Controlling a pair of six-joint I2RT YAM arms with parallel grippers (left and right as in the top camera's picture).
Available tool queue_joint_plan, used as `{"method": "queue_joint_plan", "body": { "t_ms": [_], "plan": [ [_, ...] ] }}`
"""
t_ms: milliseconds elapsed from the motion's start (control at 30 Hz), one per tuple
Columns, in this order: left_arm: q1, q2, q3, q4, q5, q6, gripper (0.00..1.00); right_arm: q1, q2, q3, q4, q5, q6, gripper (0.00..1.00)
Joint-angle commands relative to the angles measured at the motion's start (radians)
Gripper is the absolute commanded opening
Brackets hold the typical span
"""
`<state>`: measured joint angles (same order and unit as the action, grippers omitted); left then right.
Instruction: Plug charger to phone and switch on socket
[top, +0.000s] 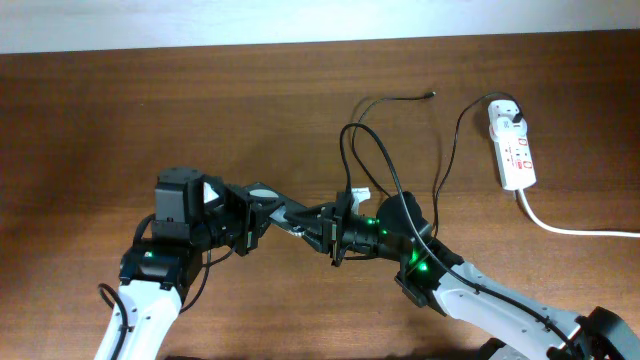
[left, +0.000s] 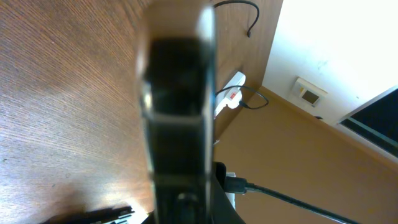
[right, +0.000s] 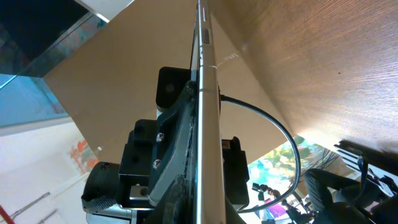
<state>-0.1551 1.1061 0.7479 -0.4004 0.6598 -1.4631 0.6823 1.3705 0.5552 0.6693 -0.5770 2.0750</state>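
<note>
Both arms met mid-table in the overhead view. The left gripper (top: 250, 212) was clenched on the phone (top: 283, 213) and held it off the table (top: 100, 120), edge-on. In the right wrist view, black gripper parts sat on both sides of the phone's thin silvery edge (right: 202, 155). In the left wrist view the phone (left: 177, 124) was a blurred dark slab filling the centre.

The right gripper (top: 328, 228) pointed at the phone's other end, right up against it. Its claw was nearly shut.

The charger (top: 395, 97) lay loose on the table behind the arms. Its connector tip (top: 430, 95) rested on the wood, well apart from the phone. Its white plug head (top: 508, 118) sat in the top end of the socket (top: 517, 152), at the far right of the table. The thick white cord (top: 570, 229) ran off to the right edge. Switch position was too small to tell.
</note>
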Motion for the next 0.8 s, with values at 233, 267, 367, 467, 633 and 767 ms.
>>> {"method": "queue_joint_plan", "body": {
  "t_ms": [233,267,367,467,633,767],
  "plan": [
    [-0.004,-0.002,0.003,-0.006,-0.142,0.309,0.00,0.005,-0.005,0.015,-0.019,-0.025,-0.248,0.62],
    [-0.003,-0.002,0.003,-0.026,-0.154,0.375,0.00,0.005,-0.005,0.015,-0.075,-0.025,-0.312,0.66],
    [0.014,-0.002,0.003,-0.226,-0.270,0.494,0.00,0.005,-0.005,0.015,-0.303,-0.045,-0.432,0.82],
    [0.030,-0.002,0.003,-0.390,-0.324,0.605,0.00,-0.006,-0.005,0.015,-0.520,-0.039,-0.577,0.99],
    [0.030,-0.002,0.003,-0.502,-0.323,0.650,0.00,-0.076,-0.005,0.015,-0.711,-0.031,-0.791,0.99],
    [0.030,-0.002,0.003,-0.550,-0.284,0.650,0.00,-0.081,-0.005,0.015,-0.881,0.150,-0.815,0.99]
  ]
}}
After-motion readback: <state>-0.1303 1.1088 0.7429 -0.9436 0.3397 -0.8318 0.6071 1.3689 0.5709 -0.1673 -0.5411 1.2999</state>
